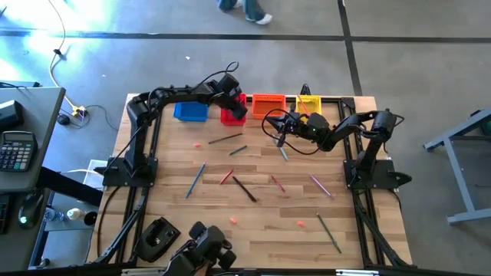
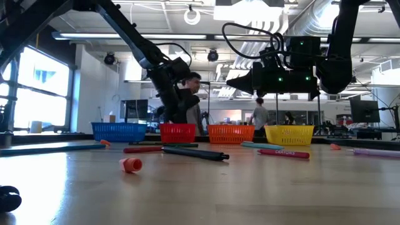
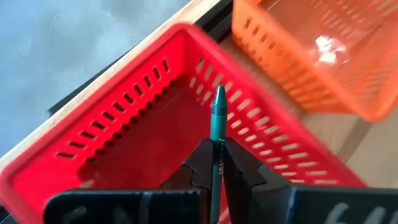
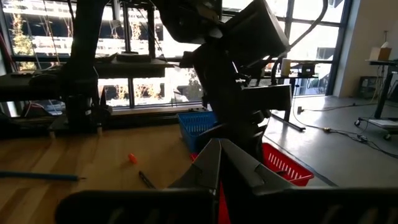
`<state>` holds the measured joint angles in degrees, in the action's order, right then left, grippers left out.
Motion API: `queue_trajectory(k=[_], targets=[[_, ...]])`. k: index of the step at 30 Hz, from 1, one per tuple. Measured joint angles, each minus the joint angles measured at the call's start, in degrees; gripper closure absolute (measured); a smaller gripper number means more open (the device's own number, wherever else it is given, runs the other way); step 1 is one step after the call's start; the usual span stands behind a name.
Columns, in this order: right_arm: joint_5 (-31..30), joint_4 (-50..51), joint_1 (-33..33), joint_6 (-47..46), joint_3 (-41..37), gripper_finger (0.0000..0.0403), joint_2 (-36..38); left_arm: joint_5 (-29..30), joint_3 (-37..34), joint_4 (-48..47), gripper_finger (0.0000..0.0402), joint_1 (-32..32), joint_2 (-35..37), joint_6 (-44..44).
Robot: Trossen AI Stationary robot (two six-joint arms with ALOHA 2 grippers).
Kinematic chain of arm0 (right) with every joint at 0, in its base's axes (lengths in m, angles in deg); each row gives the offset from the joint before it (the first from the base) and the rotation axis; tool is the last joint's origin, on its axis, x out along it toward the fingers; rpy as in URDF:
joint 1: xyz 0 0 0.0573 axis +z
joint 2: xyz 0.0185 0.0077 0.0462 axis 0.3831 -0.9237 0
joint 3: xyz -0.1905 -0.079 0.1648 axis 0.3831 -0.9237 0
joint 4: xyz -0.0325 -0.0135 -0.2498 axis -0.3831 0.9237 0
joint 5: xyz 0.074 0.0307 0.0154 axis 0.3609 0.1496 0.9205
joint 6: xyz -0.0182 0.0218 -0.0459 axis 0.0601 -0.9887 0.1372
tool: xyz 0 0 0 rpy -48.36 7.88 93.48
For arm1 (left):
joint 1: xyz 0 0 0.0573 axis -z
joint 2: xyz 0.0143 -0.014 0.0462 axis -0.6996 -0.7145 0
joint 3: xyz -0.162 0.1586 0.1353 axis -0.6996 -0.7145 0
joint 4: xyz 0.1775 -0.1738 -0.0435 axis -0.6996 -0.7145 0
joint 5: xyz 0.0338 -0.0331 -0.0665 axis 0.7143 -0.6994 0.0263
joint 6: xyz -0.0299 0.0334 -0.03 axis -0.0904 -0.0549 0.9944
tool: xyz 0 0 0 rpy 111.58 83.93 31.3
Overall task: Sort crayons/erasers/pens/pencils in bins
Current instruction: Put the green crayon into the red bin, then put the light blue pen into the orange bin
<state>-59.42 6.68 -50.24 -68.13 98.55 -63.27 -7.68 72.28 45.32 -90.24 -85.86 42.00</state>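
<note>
Left end effector point(image 3: 214, 163): closed tight on a thin teal-green crayon stick point(image 3: 217, 134). It hangs over the red plastic bin with slotted walls point(image 3: 130, 93).
Right end effector point(image 4: 219, 163): closed, and it holds nothing. It hangs above the surface in front of the orange plastic bin point(image 1: 268, 103) and the yellow plastic bin point(image 1: 308, 102), near the left arm.
Where the crayon is: pinched between the two dark fingers, up in the air, with its tip over the inside of the red bin. It is not in the bin yet.
Which way it points: its long line runs straight out from between the fingers. The pointy tip leads and aims at the far wall of the red bin. The back end is hidden by the fingers.
The bins: a blue plastic bin point(image 1: 190, 112), then the red, orange and yellow ones, sit in a row at the far edge of the wooden plank surface point(image 1: 253, 230).
Still to sort: many thin coloured sticks and a few tiny pink-red eraser lumps point(image 2: 130, 164) lie spread out on the surface.
What could go wrong: the stick is long, so I think it could catch on the red bin's rim and tip out when let go. It may also roll or bounce. The orange bin is just beside the red one, so a small drift could drop it in the wrong bin. The two arms are close, so they might bump.
</note>
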Motion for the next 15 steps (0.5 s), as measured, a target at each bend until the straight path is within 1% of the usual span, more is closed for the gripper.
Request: queue_trajectory(k=[4,9,15], targets=[[0.0,0.07,0.01,-0.3,0.0,0.0403,0.0,1.29,0.0,-1.14,0.0386,0.0,0.0,-0.04],[0.0,0.09,0.0,-0.16,0.0,0.0403,0.0,1.08,0.0,-1.09,0.0359,0.0,0.0,0.68],[0.0,1.33,0.01,-0.4,0.0,0.0403,0.0,1.1,-0.04,-1.21,0.0329,0.0,0.28,-1.4]])
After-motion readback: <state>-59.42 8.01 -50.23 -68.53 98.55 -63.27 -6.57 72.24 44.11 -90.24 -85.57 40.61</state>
